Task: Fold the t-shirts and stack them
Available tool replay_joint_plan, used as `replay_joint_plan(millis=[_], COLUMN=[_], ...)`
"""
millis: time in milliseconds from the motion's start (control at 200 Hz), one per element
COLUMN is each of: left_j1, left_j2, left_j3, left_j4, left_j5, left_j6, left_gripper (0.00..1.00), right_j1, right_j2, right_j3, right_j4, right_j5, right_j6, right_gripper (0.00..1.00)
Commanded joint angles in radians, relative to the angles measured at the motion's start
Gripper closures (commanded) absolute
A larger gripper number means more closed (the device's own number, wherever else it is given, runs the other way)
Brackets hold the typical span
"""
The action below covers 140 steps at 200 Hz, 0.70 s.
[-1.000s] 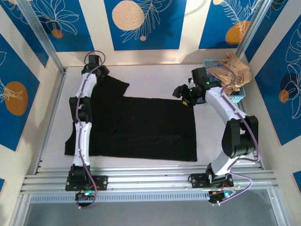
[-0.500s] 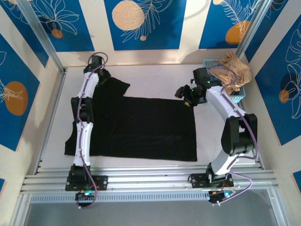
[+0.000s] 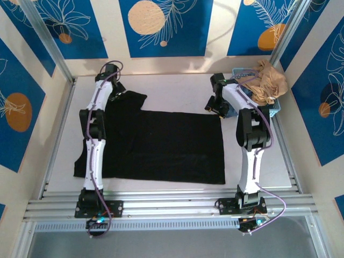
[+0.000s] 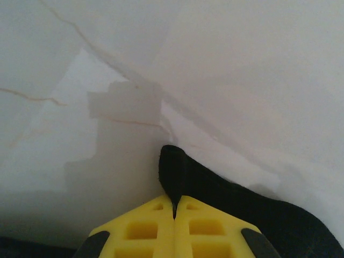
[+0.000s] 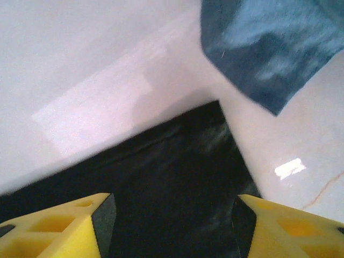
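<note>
At far left, left gripper pinches black t-shirt edge; right gripper spread above its far-right corner.

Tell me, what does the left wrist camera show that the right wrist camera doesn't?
Left wrist: the left gripper shut, pinching a raised tip of the black t-shirt. Right wrist: the right gripper open over a corner of that shirt, with a blue cloth beyond it. Both: black fabric lying on the pale table.
</note>
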Motion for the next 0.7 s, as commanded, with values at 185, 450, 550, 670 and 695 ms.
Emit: replay_joint_plan(millis=[185, 450, 550, 670, 695], left_j1=[0.019, 0.016, 0.016, 0.016, 0.016], left_j2=[-0.075, -0.096, -0.104, -0.117, -0.120], left_j3=[-0.016, -0.015, -0.015, -0.015, -0.015], left_j4=[-0.011, 0.000, -0.010, -0.021, -0.021], left_j5=[0.050, 0.081, 0.084, 0.082, 0.084], left_j6=[-0.024, -0.035, -0.027, -0.018, -0.017], left_gripper=[1.00, 1.00, 1.00, 1.00, 1.00], right_j1=[-0.026, -0.044, -0.047, -0.044, -0.046], right_j2=[0.107, 0.147, 0.156, 0.152, 0.148], right_j3=[0.102, 0.095, 0.101, 0.101, 0.100], right_j4=[-0.028, -0.010, 0.000, 0.002, 0.002], right_j5=[0.055, 0.037, 0.025, 0.025, 0.028], right_j6=[-0.029, -0.039, -0.051, -0.054, -0.053], right_gripper=[0.42, 0.61, 0.72, 0.84, 0.87])
